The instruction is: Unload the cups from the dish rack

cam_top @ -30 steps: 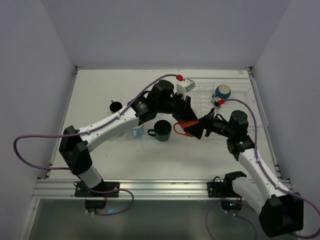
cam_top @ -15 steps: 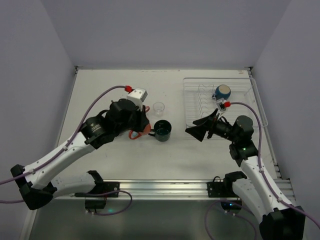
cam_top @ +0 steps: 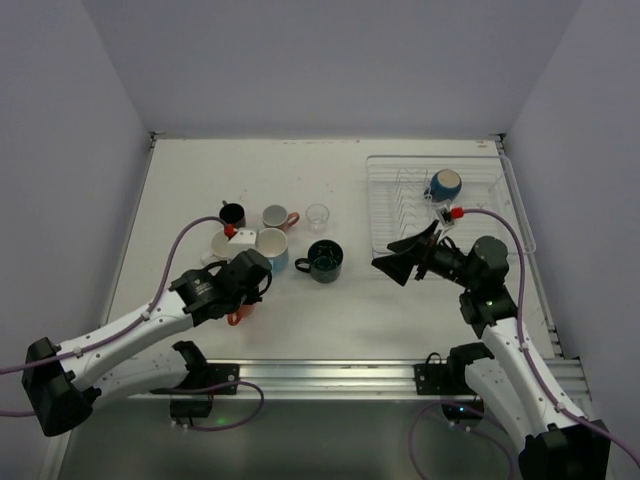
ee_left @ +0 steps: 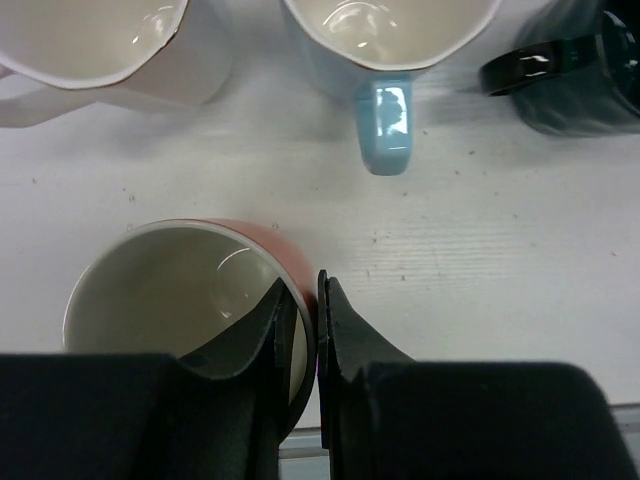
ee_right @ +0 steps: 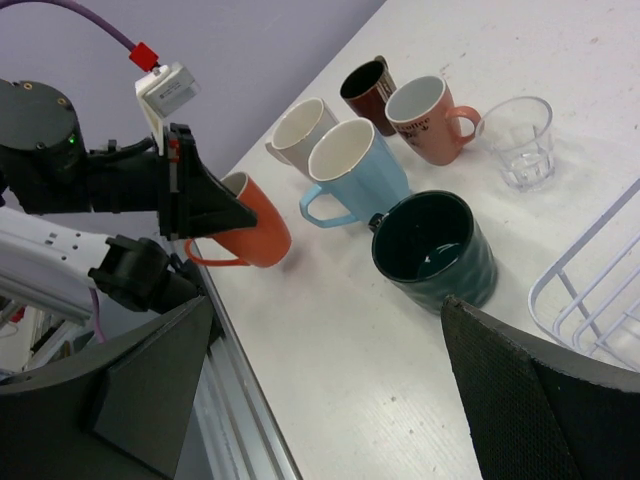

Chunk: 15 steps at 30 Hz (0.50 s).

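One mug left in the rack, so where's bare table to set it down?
Bare: the table behind the glass tumbler, and the near strip in front of the dark teal mug. Crowded: around the light blue mug.

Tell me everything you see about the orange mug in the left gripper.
The orange mug is glossy, seemingly ceramic, with a cream inside and one loop handle; it is empty. The left gripper is shut on its wall, one finger inside, one outside. It is by the near edge of the table, apart from the other mugs. Whether its base touches the table, I cannot tell.
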Available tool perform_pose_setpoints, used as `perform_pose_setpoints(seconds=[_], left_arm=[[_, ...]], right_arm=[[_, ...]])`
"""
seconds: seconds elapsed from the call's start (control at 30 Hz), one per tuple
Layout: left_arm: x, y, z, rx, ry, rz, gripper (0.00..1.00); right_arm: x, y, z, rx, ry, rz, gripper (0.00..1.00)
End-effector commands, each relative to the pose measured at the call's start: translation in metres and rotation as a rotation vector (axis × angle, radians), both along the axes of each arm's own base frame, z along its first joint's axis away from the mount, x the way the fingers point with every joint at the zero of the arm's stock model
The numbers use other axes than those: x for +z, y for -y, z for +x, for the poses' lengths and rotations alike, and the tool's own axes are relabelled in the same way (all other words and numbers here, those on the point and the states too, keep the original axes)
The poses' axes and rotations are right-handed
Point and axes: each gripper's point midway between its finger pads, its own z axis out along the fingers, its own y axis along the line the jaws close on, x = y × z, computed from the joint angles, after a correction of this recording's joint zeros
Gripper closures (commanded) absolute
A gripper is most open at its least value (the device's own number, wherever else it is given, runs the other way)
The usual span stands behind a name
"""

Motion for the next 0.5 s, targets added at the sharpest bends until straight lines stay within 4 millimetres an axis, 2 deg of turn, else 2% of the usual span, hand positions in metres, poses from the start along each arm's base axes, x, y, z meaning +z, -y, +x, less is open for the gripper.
perform_pose_setpoints(seconds=[0.0,0.03,0.1,0.13,0.33,0.4,0.47], left_arm=[[0.015,0.007,0.037,0.155,0.201,-0.107,1.00],[0.006,0.003,0.037,0.170,0.203,-0.089,1.00],[0.003,0.008,0.043,0.173,0.227,-0.104,1.00],[-0.005,0.006,0.042,0.170,0.225,-0.092,1.00],[-0.012,0.011,0.046,0.151,0.261,-0.130,0.98],[-0.019,0.009,0.045,0.153,0.249,-0.106,0.91],[-0.026,0.008,0.044,0.154,0.236,-0.093,0.75]], right_arm=[[0.002,0.002,0.003,-0.022,0.026,0.006,0.01],[0.002,0.002,0.003,-0.024,0.028,0.003,0.01],[0.002,0.004,0.004,-0.039,0.032,0.001,0.01],[0.001,0.004,0.005,-0.043,0.032,0.000,0.01],[-0.002,0.005,0.008,-0.054,0.022,-0.008,0.01],[-0.003,0.006,0.010,-0.063,0.020,-0.011,0.01],[-0.004,0.008,0.013,-0.084,0.022,-0.020,0.01]])
